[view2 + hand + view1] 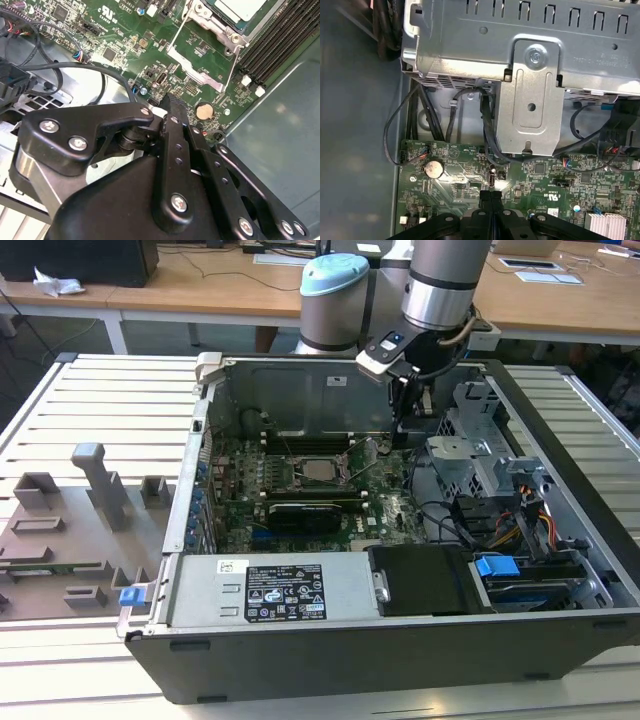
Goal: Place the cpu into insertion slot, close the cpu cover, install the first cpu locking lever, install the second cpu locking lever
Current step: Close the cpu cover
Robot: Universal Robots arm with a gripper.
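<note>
In the exterior view the cpu (322, 468) sits flat in the insertion slot (346, 478), in the middle of the green board (392, 510). The gripper (403, 435) hangs near it, at about 2 o'clock. I think the tips could bump the board or snag a wire if they go too low. The arm comes down from 12 o'clock, and the gripper points almost straight down into the computer case (300, 660). In the second wrist view the fingers (175, 130) are pressed together and hold nothing. The cpu cover (216, 22) seems to lie round the cpu. A thin locking lever (179, 31) stands out loose beside it, and the tips could slip off such a thin wire. In the first wrist view the closed tips hover over the board, near a round battery (434, 168) and black cables (487, 125).
</note>
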